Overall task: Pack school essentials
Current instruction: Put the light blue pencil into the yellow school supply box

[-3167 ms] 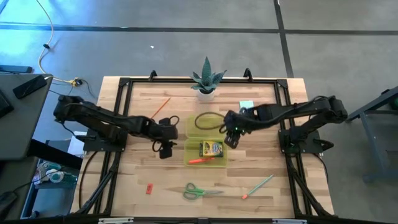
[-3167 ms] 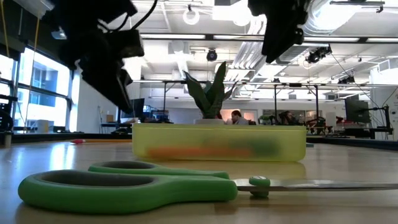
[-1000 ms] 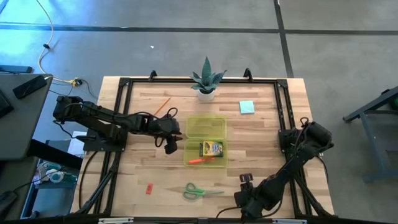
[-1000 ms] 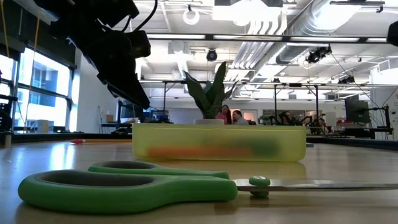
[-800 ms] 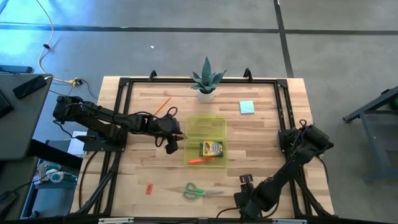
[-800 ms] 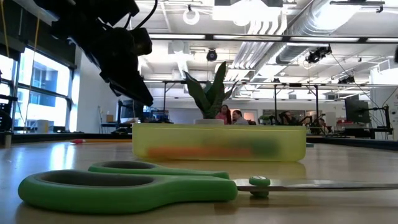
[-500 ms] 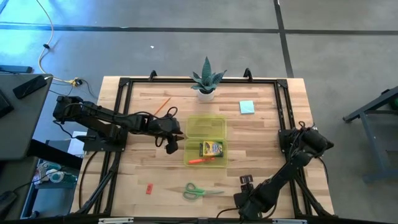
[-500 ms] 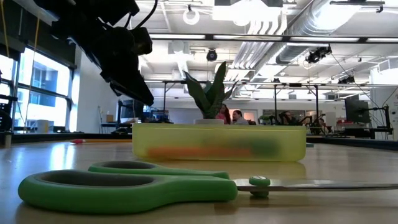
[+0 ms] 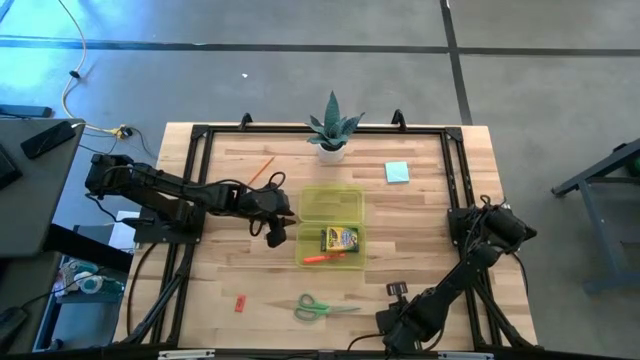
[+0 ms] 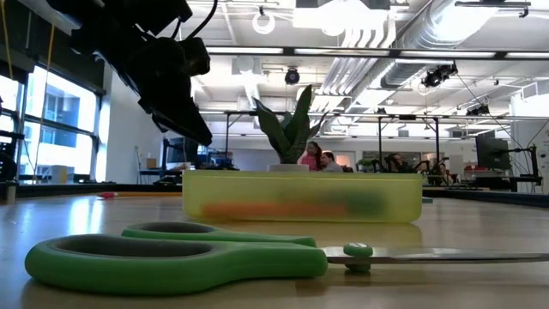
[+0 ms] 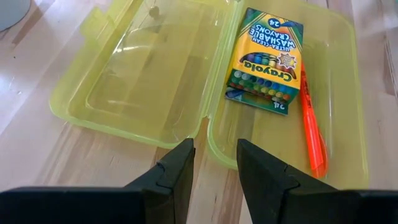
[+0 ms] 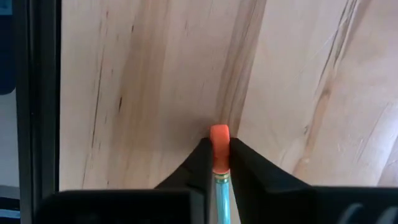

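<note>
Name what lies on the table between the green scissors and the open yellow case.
Nothing: in the high view, only bare wood separates the scissors from the case; the low view shows the same gap.

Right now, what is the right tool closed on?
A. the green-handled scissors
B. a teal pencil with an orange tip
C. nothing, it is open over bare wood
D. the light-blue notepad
B: the right wrist view shows the right tool pinched shut on a thin teal pencil with its orange tip poking out between the fingers, just above the wooden table.
</note>
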`<state>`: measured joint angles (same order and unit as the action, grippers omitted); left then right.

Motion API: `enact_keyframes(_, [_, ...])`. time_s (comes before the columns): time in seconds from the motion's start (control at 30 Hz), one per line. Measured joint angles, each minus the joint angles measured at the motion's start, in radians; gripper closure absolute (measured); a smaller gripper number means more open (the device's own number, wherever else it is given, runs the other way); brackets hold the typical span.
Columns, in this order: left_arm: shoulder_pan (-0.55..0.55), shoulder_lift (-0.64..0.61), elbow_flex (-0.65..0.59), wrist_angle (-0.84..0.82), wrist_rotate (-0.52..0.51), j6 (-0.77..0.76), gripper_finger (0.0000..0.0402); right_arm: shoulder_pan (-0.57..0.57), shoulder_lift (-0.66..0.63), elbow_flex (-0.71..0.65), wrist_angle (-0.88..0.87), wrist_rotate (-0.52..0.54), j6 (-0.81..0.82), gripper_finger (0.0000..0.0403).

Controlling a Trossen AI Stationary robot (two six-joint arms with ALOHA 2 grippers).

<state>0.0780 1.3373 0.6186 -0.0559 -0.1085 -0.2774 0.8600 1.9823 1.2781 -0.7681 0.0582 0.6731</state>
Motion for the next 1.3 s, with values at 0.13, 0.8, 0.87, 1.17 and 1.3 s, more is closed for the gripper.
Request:
enact_keyframes(0.13, [0.000,0.000,0.000,-0.004,0.000,0.004,0.0291,0.000,0.001,0.000,0.002,0.001,0.011,0.0396])
enact_keyframes(0.8, [0.089,0.000,0.000,-0.329,0.077,0.179,0.0291,-0.148,-0.002,0.263,-0.093,0.370,0.074,0.0387])
enact_keyframes(0.87, [0.095,0.000,0.000,-0.328,0.075,0.177,0.0291,-0.169,-0.002,0.304,-0.100,0.419,0.043,0.0387])
enact_keyframes(1.17, [0.100,0.000,0.000,-0.328,0.073,0.168,0.0291,-0.297,-0.005,0.451,-0.100,0.547,-0.090,0.0387])
enact_keyframes(1.3, [0.100,0.000,0.000,-0.328,0.071,0.128,0.0291,-0.358,-0.005,0.462,-0.085,0.544,-0.163,0.0387])
